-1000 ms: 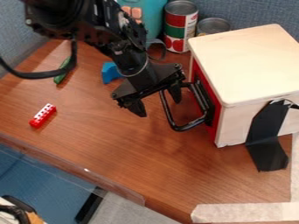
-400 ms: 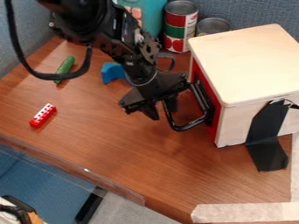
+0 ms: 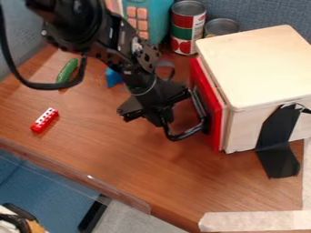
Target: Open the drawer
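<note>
We see the claw (image 3: 159, 119) at the black handle (image 3: 189, 133) of the drawer (image 3: 213, 113), left of the wooden box (image 3: 261, 68). The claw is closed on the handle. The drawer's red front stands slightly out from the box, with pale wood between them; what is inside is hidden from us. Behind the box, near its far left corner, we have a large can (image 3: 187, 27) and a shorter can (image 3: 221, 27), contents unseen. Left of the box, the worktop (image 3: 133, 168) carries a blue piece (image 3: 113, 78), a green toy vegetable (image 3: 67, 71) and, well apart, a red block (image 3: 45, 120) with white dots. Black tape (image 3: 276, 132) runs from the box's near side onto the worktop. Behind the box we see a blue-grey partition (image 3: 261, 13).
</note>
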Available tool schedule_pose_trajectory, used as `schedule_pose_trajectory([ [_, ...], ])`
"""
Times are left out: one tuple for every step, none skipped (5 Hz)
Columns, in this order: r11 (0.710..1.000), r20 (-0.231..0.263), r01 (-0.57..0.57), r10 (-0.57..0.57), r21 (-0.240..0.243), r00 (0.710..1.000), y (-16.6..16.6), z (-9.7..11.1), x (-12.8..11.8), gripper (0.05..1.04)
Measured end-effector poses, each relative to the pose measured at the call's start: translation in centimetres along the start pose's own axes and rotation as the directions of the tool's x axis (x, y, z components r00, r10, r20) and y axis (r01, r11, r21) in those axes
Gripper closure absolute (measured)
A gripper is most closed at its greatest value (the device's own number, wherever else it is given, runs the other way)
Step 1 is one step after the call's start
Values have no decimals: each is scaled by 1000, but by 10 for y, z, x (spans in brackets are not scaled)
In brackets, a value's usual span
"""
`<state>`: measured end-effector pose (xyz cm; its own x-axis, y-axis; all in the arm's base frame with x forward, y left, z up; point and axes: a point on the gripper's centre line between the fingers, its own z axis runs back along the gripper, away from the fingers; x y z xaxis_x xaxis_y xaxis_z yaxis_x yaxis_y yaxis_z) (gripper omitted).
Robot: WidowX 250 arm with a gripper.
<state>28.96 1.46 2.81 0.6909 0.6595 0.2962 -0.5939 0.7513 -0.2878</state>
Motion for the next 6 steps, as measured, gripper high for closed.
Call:
schedule_pose_trajectory([
  [1000,-4,-13,13,21,1000,16,3,2,968],
  [999,-7,-8,8,36,1000,32,6,6,968],
  [998,-18,-39,40,58,999,57,15,8,968],
  [997,-24,-48,50,54,998,77,25,7,968],
  [998,-24,-48,49,42,998,86,31,7,941],
  [1000,-41,-24,25,18,999,92,34,6,727],
])
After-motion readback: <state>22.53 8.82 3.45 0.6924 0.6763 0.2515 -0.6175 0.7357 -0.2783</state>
